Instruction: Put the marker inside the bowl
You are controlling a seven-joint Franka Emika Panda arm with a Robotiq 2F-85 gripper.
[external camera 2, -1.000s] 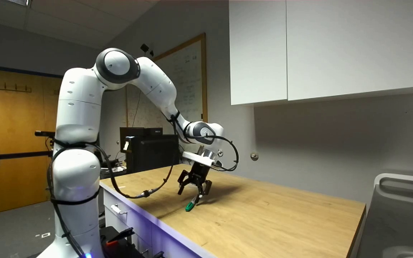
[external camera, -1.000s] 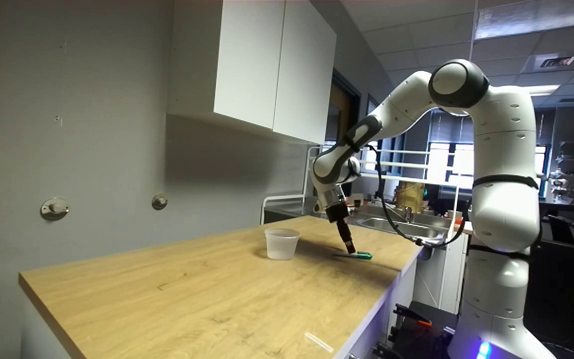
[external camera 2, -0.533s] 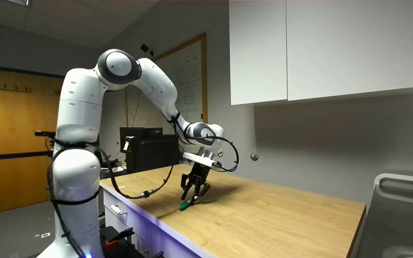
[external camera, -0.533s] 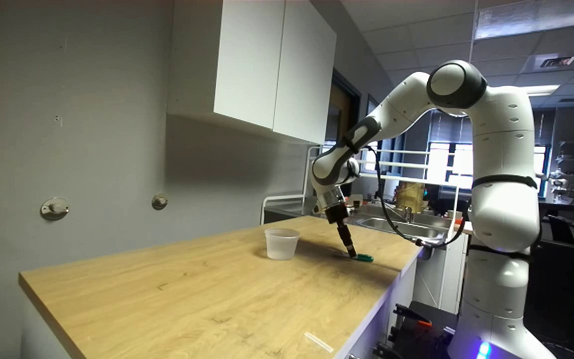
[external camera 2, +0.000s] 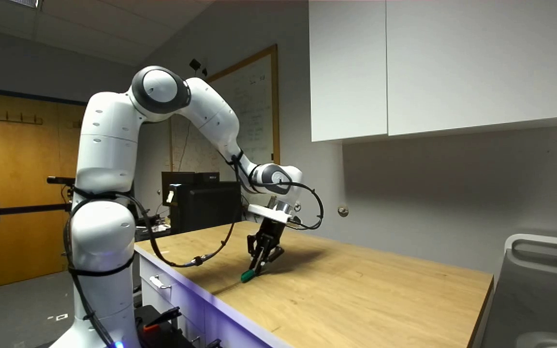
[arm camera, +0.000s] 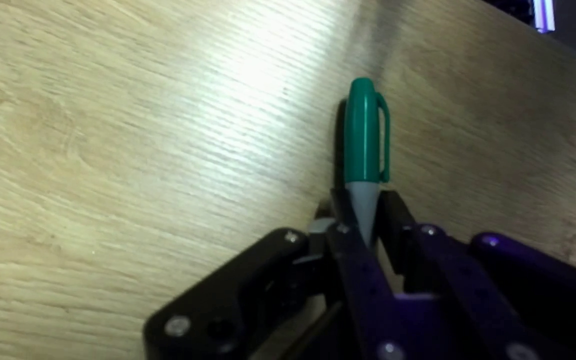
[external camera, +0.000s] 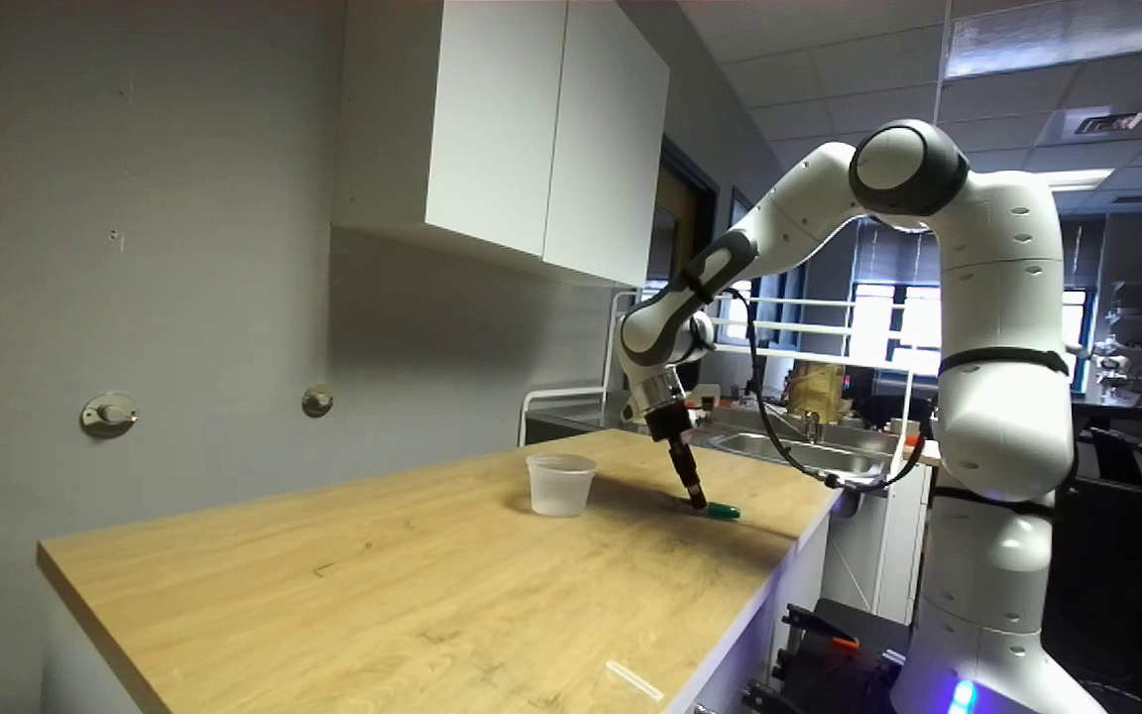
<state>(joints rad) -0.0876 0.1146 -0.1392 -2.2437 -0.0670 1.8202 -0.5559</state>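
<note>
The marker (arm camera: 361,132), with a green cap and a grey barrel, lies between the two fingers of my gripper (arm camera: 364,201) in the wrist view. The jaws are shut on its barrel just below the cap, and the cap end sticks out past the fingertips. Both exterior views show the green cap (external camera: 724,511) low at the wooden counter; whether it touches the surface I cannot tell. The far end of the barrel is mostly hidden by the gripper. A translucent whitish bowl (external camera: 561,486) stands upright on the counter, a short way from the gripper (external camera: 697,503) and apart from it.
The wooden counter (external camera: 412,575) runs along the wall, its front edge close to the arm's base. White cabinets (external camera: 502,139) hang above it. A sink (external camera: 819,454) lies beyond one end. A cable (external camera 2: 225,241) loops from the arm near the counter.
The jaws have come together on the marker's barrel. The cap has swung slightly toward the counter's front edge. The gripper dipped a little, then rose slightly. The bowl has not moved.
</note>
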